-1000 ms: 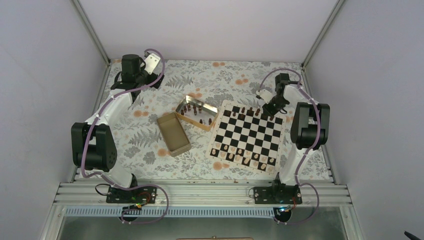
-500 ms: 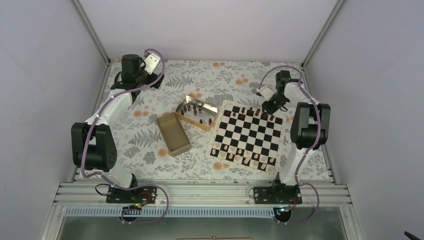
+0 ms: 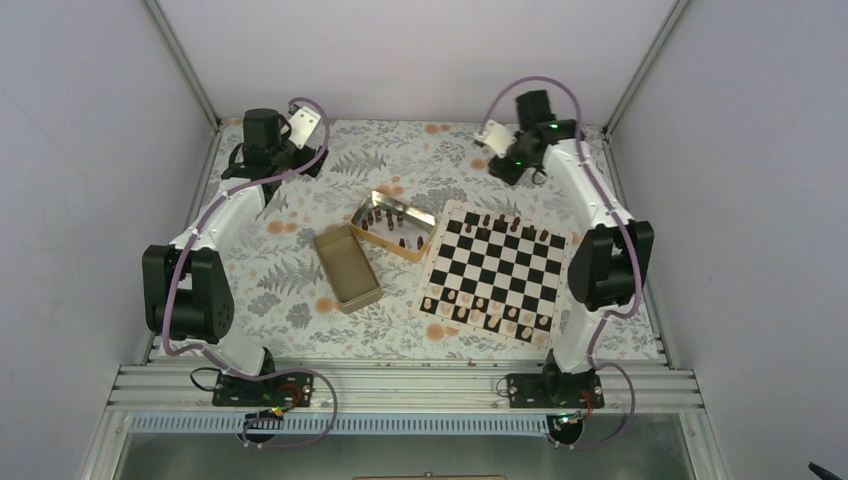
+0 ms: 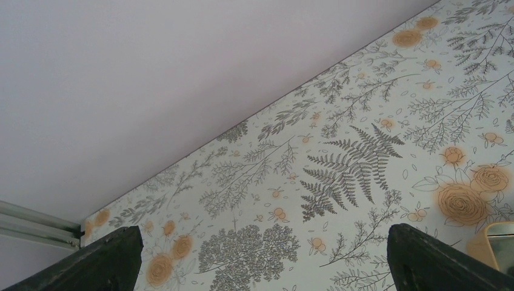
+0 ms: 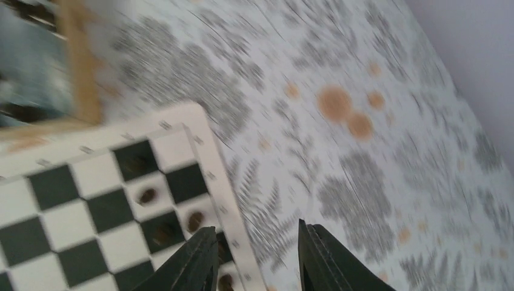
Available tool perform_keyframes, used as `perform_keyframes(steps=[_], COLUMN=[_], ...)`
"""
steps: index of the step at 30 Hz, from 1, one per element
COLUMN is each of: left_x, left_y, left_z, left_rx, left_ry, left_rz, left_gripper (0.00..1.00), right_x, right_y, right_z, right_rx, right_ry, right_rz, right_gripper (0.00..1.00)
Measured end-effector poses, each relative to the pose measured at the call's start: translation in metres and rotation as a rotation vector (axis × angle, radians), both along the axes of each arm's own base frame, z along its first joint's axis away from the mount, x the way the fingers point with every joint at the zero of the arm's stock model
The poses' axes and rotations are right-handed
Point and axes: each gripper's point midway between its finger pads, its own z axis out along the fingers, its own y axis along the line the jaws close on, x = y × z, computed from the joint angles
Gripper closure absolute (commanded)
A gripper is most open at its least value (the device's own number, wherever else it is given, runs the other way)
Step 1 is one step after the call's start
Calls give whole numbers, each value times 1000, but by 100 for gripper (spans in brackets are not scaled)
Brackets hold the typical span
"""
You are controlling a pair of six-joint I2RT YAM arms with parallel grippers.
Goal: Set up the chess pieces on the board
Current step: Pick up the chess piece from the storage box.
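Observation:
The board [image 3: 495, 272] lies right of centre. Several dark chess pieces [image 3: 487, 220] stand along its far rows, and pale pieces line its near rows. More dark pieces [image 3: 385, 222] stand in a golden tin [image 3: 414, 215]. My right gripper [image 3: 510, 162] is open and empty, raised behind the board's far edge. The blurred right wrist view shows its fingers [image 5: 254, 254] over the board's corner [image 5: 203, 148], near dark pieces [image 5: 194, 219]. My left gripper [image 3: 278, 160] is open and empty at the back left, its fingertips [image 4: 115, 254] wide apart over bare tablecloth.
A second golden tin [image 3: 347, 268], holding nothing, lies left of the board beside the first. The first tin's edge shows in the right wrist view [image 5: 79, 79], and a tin corner shows in the left wrist view [image 4: 494, 239]. The back wall is close behind both grippers.
My right gripper has risen from the board's far right corner and swung back and to the left, empty. The left arm has not moved.

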Motion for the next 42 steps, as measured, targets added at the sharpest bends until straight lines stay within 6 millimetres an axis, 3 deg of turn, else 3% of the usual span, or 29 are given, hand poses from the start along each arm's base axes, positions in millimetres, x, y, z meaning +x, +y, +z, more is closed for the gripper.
perform_keyframes(steps=[4, 8, 14, 19, 26, 38, 42], left_x=[0, 0, 0, 0, 0, -1, -2], left_y=[1, 0, 0, 0, 0, 1, 1], left_z=[0, 0, 0, 0, 0, -4, -4], left_rx=[1, 2, 2, 2, 1, 2, 2], left_ry=[0, 0, 0, 0, 0, 9, 9], left_rz=[3, 2, 2, 2, 2, 2, 2], left_gripper=[0, 0, 0, 0, 0, 0, 0], right_x=[-13, -30, -46, -47, -47, -46, -44], right_y=[78, 141, 191, 218, 237, 245, 246], right_z=[11, 3, -32, -61, -92, -111, -128], right_rx=[8, 15, 6, 4, -4, -27, -43], right_ry=[-22, -6, 56, 68, 83, 69, 95], right_rz=[157, 292, 397, 443, 481, 536, 538], right_gripper=[64, 65, 67, 66, 62, 61, 62])
